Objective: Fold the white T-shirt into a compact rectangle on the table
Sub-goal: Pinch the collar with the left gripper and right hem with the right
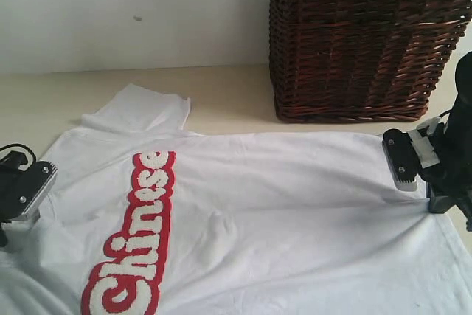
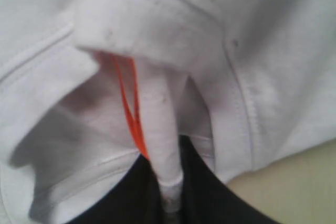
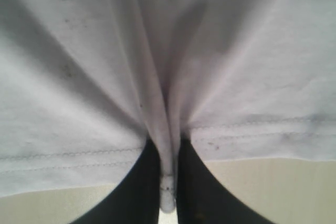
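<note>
The white T-shirt (image 1: 265,212) lies spread over the table (image 1: 221,94), its red band with fuzzy letters (image 1: 136,241) running toward the near left and one sleeve (image 1: 144,112) pointing to the back. My left gripper (image 1: 35,197) is at the shirt's left edge, shut on a pinched fold of the neckband (image 2: 160,129), with the orange neck tag (image 2: 131,114) right beside it. At the right edge, my right gripper (image 1: 404,164) is shut on a gathered fold of the hem (image 3: 167,145).
A dark brown wicker basket (image 1: 361,35) stands at the back right, close behind the right gripper. A pale wall (image 1: 133,12) rises behind the table. Bare tabletop shows behind the shirt at the left and middle.
</note>
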Tool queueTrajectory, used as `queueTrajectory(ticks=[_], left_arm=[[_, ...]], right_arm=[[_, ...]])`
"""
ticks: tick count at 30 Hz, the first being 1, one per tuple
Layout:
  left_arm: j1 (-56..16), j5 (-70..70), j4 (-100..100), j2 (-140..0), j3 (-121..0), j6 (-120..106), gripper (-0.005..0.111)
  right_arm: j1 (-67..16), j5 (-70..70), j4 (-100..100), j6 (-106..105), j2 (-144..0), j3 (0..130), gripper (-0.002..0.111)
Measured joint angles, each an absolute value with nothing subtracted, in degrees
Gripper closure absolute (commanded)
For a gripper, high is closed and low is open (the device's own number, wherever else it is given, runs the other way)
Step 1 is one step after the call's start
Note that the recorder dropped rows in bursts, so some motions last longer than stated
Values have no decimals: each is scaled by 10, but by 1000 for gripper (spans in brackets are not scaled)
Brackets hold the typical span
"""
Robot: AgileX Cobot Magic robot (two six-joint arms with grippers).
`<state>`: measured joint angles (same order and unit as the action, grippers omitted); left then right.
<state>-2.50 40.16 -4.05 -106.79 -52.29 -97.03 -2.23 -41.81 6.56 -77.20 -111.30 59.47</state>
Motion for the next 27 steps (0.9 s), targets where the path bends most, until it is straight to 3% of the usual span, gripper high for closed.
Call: queueTrajectory(ticks=[27], left_arm=[[-29,401,28,-1068,-524,-949,107]], right_arm=[[-22,-418,63,-772,-1113,595,107]])
